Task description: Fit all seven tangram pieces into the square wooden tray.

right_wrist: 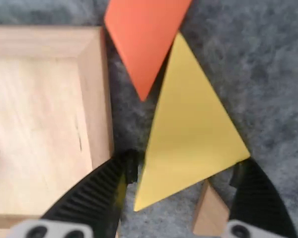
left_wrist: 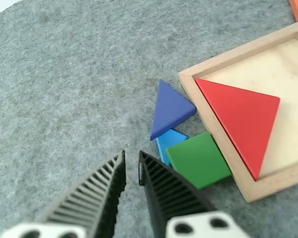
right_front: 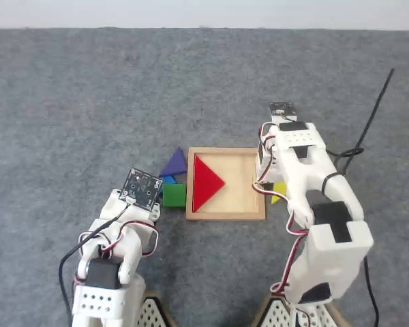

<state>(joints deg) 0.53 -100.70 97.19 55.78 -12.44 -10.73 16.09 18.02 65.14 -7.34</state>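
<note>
I see the right gripper (right_wrist: 184, 168) with its jaws spread wide around the yellow triangle (right_wrist: 188, 134), one on each side, not yet pressing it. This triangle lies on the carpet just beside the wooden tray (right_front: 225, 212), touching an orange piece (right_wrist: 144, 34). The left gripper (left_wrist: 132, 154) hangs over the carpet near the green square (left_wrist: 198, 159), jaws almost closed, holding nothing. Only the red triangle (right_front: 206, 182) lies inside the tray.
</note>
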